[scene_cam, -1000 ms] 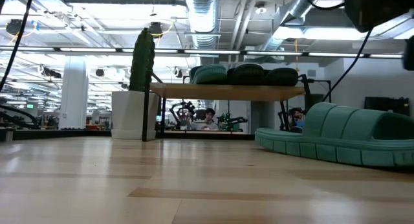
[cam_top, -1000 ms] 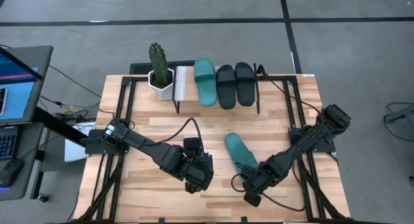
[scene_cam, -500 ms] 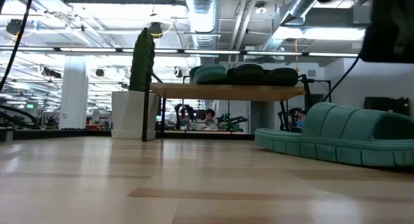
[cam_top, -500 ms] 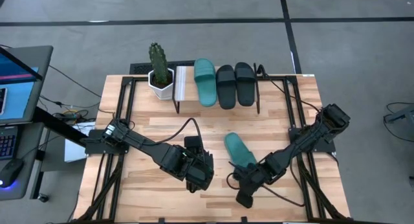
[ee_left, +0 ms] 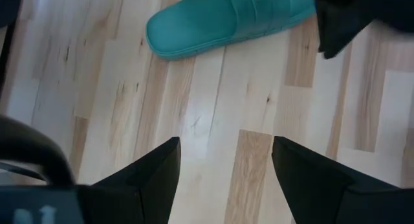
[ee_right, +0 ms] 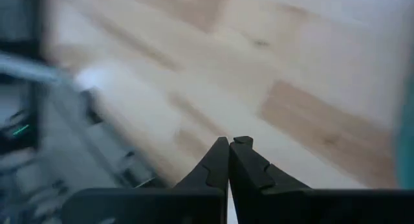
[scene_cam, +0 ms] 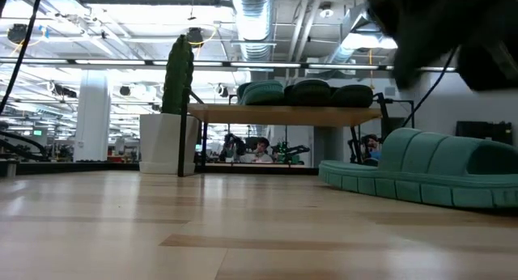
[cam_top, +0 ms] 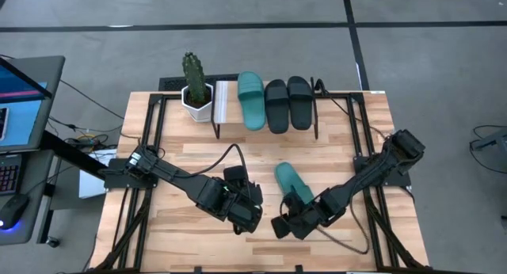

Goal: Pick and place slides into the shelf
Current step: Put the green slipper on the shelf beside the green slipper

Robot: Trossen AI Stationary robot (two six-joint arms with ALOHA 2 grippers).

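Three slides sit on the shelf (cam_top: 223, 108) at upper centre of the high view: one teal (cam_top: 251, 100), two black (cam_top: 276, 104) (cam_top: 300, 101), side by side, toes pointing away from the arms. The fourth, the loose teal slide (cam_top: 291, 183), lies flat on the table (cam_top: 348, 147) just below centre, apart from the shelf.

Handling, judged: moulded foam, so light and slightly springy; the strap is the stiffest raised part. Best hold looks like a pinch across the strap, or on the sidewall at mid-length so it does not swing. The surface looks smooth and could slip under a shallow pinch.

Left gripper (ee_left: 223, 166) hovers well above bare board at lower centre, fingers (ee_left: 152, 175) partly open with nothing between them; the slide's end shows just ahead of it in the wrist view. Right gripper (cam_top: 282, 226) is at the toe end of the loose slide, fingers (ee_right: 223, 162) pressed together, holding nothing; contact with the slide cannot be told.

Surface: pale wood planks, smooth, on a black frame. A potted cactus (cam_top: 194, 85) stands left of the shelf. Grey floor around; a monitor (cam_top: 20, 88) at far left. The low view shows an open lab hall with ceiling ducts.
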